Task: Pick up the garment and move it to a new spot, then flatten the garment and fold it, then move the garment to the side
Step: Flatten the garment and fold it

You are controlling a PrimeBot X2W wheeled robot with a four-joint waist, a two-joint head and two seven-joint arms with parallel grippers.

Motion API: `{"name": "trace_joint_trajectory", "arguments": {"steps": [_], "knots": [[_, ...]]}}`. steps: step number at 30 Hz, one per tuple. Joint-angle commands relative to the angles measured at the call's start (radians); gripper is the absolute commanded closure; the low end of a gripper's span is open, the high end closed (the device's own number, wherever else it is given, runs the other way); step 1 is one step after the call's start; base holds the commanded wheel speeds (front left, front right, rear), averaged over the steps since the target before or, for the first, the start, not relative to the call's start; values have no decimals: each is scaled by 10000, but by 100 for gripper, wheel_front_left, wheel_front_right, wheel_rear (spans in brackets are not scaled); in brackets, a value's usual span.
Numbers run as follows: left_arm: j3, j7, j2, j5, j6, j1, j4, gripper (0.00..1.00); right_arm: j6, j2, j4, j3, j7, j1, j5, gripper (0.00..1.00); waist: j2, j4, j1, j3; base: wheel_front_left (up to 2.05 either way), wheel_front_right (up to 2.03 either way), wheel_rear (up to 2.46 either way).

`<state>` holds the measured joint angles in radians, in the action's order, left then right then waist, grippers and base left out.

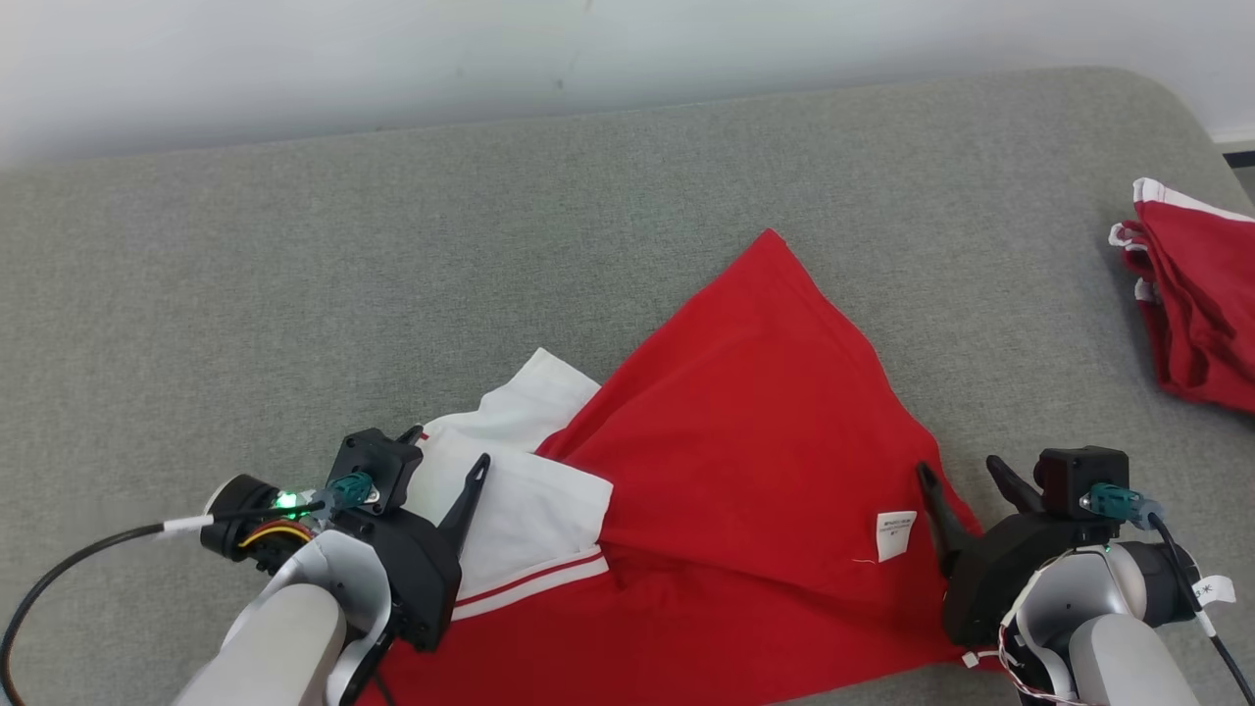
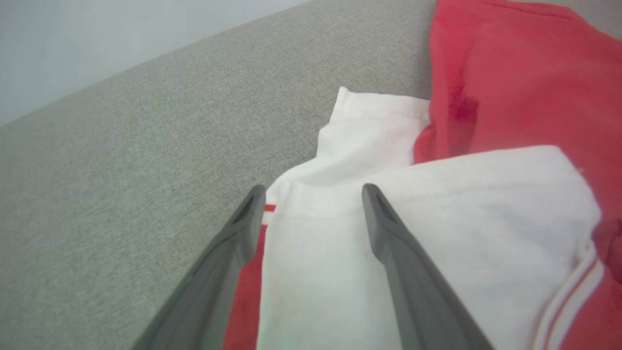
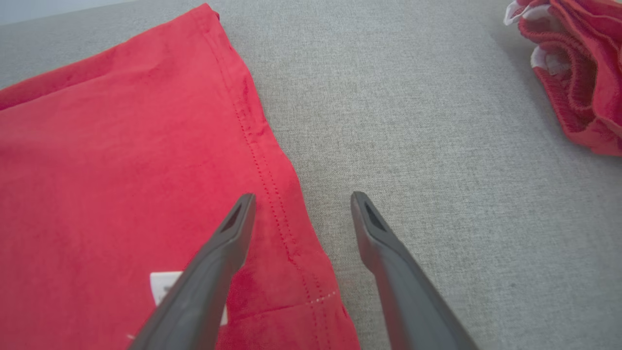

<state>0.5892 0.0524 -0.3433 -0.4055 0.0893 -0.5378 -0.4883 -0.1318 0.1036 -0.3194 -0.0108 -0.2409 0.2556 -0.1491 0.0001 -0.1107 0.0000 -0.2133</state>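
The left gripper (image 1: 446, 449) and right gripper (image 1: 959, 469) are both gaping wide, holding nothing. The garment (image 1: 745, 412) is lying between them, its white sleeve (image 2: 316, 272) under the left fingers (image 2: 228, 257), its hem (image 3: 272, 184) between the right ones.

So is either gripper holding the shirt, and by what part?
Nothing held. The left gripper is open over the white sleeve, the right gripper open over the side hem of the shirt.
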Motion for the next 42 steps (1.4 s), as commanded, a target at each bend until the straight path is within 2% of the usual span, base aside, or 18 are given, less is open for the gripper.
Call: {"name": "trace_joint_trajectory", "arguments": {"steps": [1,12,13,14,15,17,18,19,20,22,23,24,25,30,36,42], "knots": [[9,52,13,-25,36,101,-45,0,27,-42,-17,29,42,-69,-70,0,-1,-26,0,3,0,0,0],[-269,391,-118,-786,166,-180,-388,0,27,-35,39,-14,63,-98,-126,0,-1,-255,0,-122,0,0,0],[-282,435,-133,-859,189,-180,-399,3,27,-42,38,-28,64,-114,-123,0,-1,-259,0,-117,0,0,0],[-288,439,-144,-916,206,-162,-399,15,27,-51,34,-42,65,-130,-122,0,-1,-259,0,-111,0,0,0],[-310,441,-148,-994,218,-151,-385,22,27,-57,24,-59,68,-141,-124,0,-1,-256,0,-102,0,0,0],[-308,496,-195,-1114,223,-118,-367,56,26,-73,2,-75,82,-137,-130,0,-1,-244,0,-88,0,0,0],[-295,513,-214,-1154,231,-99,-355,60,27,-82,-8,-80,90,-132,-133,0,-1,-234,0,-85,0,0,0],[-258,529,-219,-1165,237,-67,-349,73,27,-89,-19,-79,94,-126,-136,0,-1,-222,0,-85,0,0,0],[-223,531,-217,-1182,249,-39,-323,79,27,-96,-26,-77,96,-118,-135,0,-1,-208,0,-85,0,0,0],[-148,518,-184,-1210,271,8,-268,80,27,-104,-29,-73,93,-101,-129,0,-1,-177,0,-92,0,0,0],[-105,518,-168,-1191,283,24,-251,85,27,-108,-25,-67,84,-92,-121,0,-1,-162,0,-97,0,0,0],[-66,490,-154,-1164,295,13,-225,97,27,-115,-20,-62,71,-81,-113,0,-1,-148,0,-102,0,0,0],[-35,462,-142,-1170,303,-4,-205,100,27,-117,-16,-56,57,-73,-111,0,-1,-132,0,-108,0,0,0],[-160,134,-179,-1277,272,-23,-126,100,27,-85,-24,-189,-150,-45,-20,0,-1,-19,0,-151,0,0,0],[-615,-157,-287,-2444,375,115,248,100,27,-160,-5,-616,-792,57,158,0,-1,148,0,-157,0,0,0],[-602,-103,-627,-2954,424,107,582,100,27,-269,-214,-751,-1336,294,334,0,-1,202,0,-212,0,0,0]]}}
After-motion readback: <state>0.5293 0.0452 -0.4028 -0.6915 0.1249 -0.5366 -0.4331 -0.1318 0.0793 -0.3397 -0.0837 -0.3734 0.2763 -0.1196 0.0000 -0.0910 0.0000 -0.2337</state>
